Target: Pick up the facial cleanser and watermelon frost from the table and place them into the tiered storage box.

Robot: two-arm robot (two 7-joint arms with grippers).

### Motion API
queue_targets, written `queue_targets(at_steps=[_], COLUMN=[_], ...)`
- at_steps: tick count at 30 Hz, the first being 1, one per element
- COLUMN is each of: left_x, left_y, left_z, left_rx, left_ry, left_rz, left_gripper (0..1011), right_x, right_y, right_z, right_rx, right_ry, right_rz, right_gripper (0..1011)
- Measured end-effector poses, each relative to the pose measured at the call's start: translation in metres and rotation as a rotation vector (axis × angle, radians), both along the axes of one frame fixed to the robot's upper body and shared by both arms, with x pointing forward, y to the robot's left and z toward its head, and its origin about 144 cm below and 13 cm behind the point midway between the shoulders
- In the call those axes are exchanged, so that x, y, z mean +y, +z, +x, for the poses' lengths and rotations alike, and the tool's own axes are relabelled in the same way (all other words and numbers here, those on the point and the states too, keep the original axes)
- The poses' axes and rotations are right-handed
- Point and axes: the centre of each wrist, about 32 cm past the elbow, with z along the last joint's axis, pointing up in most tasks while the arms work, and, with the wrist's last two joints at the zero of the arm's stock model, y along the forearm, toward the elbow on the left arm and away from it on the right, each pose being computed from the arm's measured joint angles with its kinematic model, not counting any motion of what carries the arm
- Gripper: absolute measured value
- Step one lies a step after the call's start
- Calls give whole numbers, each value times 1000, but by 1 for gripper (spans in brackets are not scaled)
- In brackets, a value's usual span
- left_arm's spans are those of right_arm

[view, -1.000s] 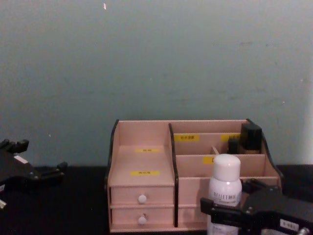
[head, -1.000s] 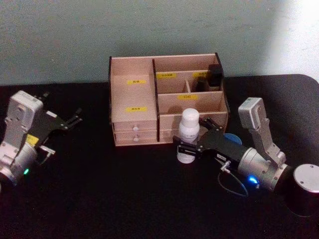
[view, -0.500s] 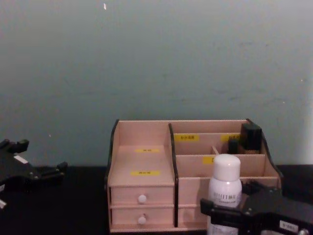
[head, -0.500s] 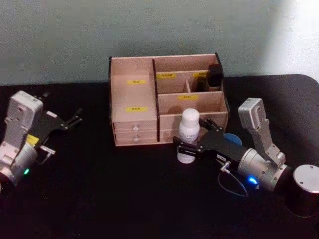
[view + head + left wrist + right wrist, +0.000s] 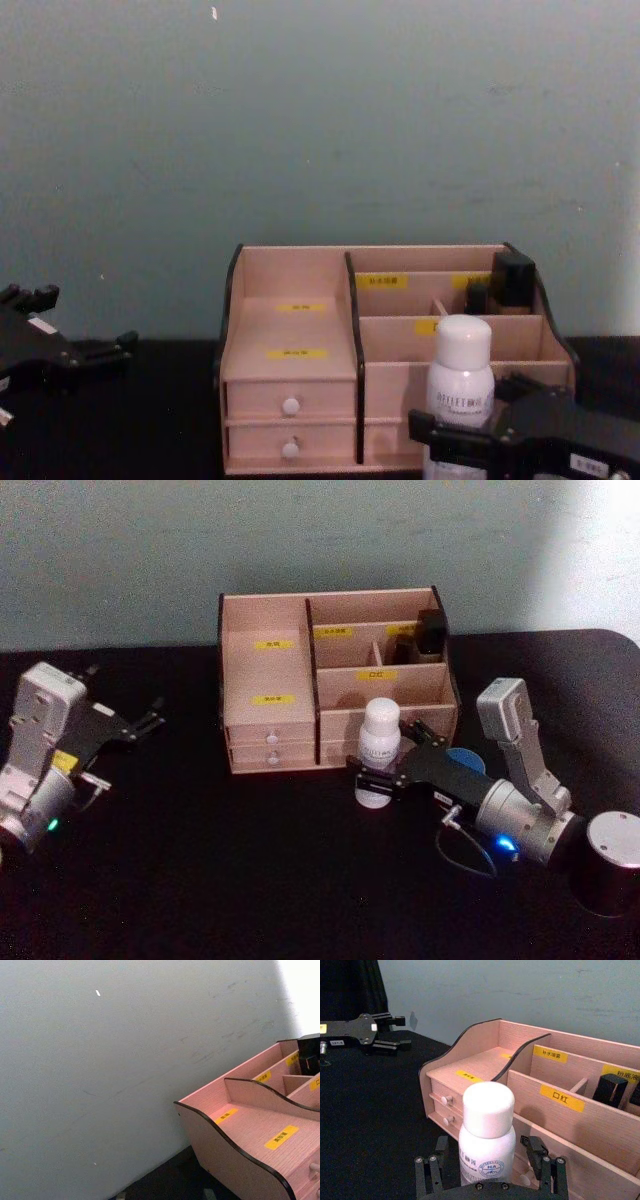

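The facial cleanser (image 5: 378,748), a white bottle with a rounded cap, stands upright on the black table just in front of the tiered storage box (image 5: 268,670). My right gripper (image 5: 384,758) is open and low around the bottle's body. In the right wrist view its fingers (image 5: 428,1172) flank the facial cleanser (image 5: 487,1142) with a small gap on each side. The watermelon frost (image 5: 465,757) shows as a blue lid behind the right arm, mostly hidden. My left gripper (image 5: 157,713) is parked open at the far left, clear of the box.
Small dark bottles (image 5: 430,630) occupy the box's back right compartment. A silver-topped dark cylinder (image 5: 612,858) at the lower right is a joint of the right arm. A wall runs close behind the box. Bare black table lies between the left arm and the box.
The right gripper has stayed low around the bottle. The bottle and the left arm have stayed put.
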Motion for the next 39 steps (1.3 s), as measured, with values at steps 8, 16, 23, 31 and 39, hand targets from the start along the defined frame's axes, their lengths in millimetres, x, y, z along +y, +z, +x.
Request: queue_targets(at_steps=[8,16,23,31,39], left_x=[0,0,0,0,0], left_y=[0,0,0,0,0], left_z=[0,0,0,0,0], left_rx=[0,0,0,0,0], left_ry=[0,0,0,0,0], left_rz=[0,0,0,0,0], left_gripper=[1001,1001,1001,1001,1001], right_x=[0,0,0,0,0], right_y=[0,0,0,0,0], right_z=[0,0,0,0,0], right_rx=[3,3,2,2,2], right_ry=[3,3,3,3,3], right_rz=[0,1,1,1,1], right_gripper=[1003,1003,1003,981,769])
